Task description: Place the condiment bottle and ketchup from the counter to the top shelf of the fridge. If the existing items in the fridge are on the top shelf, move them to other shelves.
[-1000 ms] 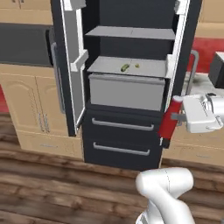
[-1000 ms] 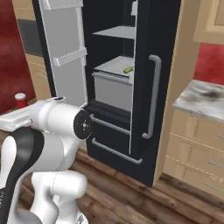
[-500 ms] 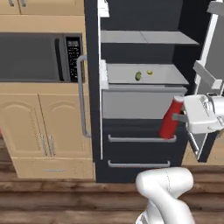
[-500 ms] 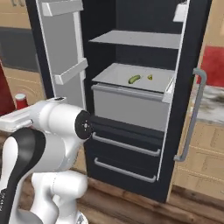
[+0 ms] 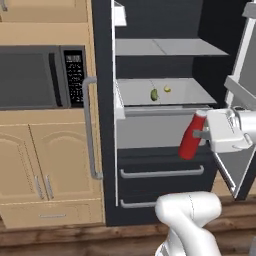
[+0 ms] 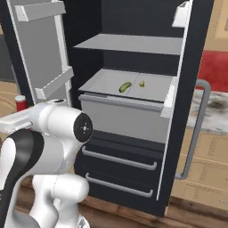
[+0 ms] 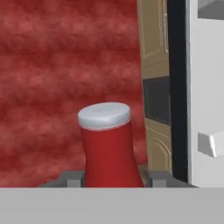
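My gripper point(image 5: 202, 134) is shut on the ketchup point(image 5: 192, 136), a red bottle with a white cap, held tilted in front of the open fridge point(image 5: 102, 100) at drawer height. In the hand view the ketchup point(image 7: 109, 148) stands between my fingertips, my gripper point(image 7: 114, 177) closed around its body below the cap. Its cap point(image 6: 20, 102) peeks out behind my arm. The top shelf point(image 5: 165, 47) point(image 6: 129, 43) is bare. The existing items, a green pickle point(image 5: 154, 94) point(image 6: 125, 87) and a yellow wedge point(image 5: 167, 89) point(image 6: 142, 83), lie on the shelf below. The condiment bottle is in view. A strip of counter point(image 6: 213, 111) shows at the right.
Both fridge doors stand open: one with white bins point(image 6: 44, 58), the other point(image 5: 245, 105) just beside my hand. A microwave point(image 5: 35, 77) and tan cabinets point(image 5: 50, 165) sit left of the fridge. Two handled drawers point(image 5: 160, 172) are under the lower shelf.
The whole picture has shifted as the base moved; the fridge interior now looks closer and more square-on. The ketchup stays in my gripper the same way.
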